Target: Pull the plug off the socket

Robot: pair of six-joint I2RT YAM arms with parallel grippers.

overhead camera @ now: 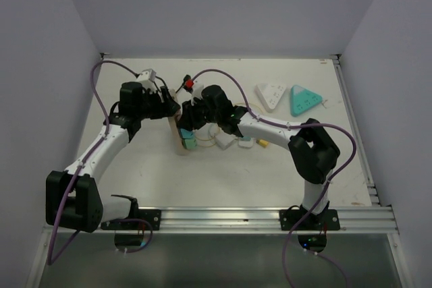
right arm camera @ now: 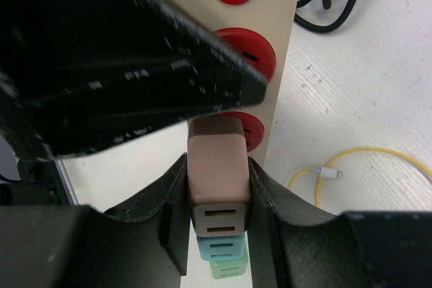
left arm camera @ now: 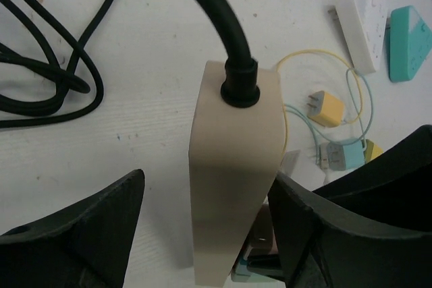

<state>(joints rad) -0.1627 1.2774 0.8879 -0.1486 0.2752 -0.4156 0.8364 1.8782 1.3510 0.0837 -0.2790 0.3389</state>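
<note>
1. Step in hand: the grip on the plug is made and the pull has not yet begun. The plug (right arm camera: 214, 150), a pinkish-brown block, sits in the power strip (left arm camera: 233, 139), seated in one of its red sockets (right arm camera: 246, 52).
2. The right tool (right arm camera: 217, 187) is narrowed onto that plug, with its fingers (right arm camera: 264, 197) pressed against both flanks.
3. A teal plug (right arm camera: 219, 246) and a green plug (right arm camera: 228, 271) sit in the strip just beyond the gripped one, on the side away from the power button.
4. The left tool (left arm camera: 208, 193) stands wide, straddling the strip's cable end where the black cable (left arm camera: 216, 25) enters. A clear gap shows on one side of the strip; on the other side I cannot tell whether the finger touches.
5. The strip is held up in the air above the worktop (left arm camera: 148, 52), socket face toward the right arm.
6. Next move, as I judge it: draw the plug straight out from the strip's face, along its pins and without twisting.
7. The strip is light and unbraced, so it would likely come along; the left tool should close on the strip's cable end first.
</note>
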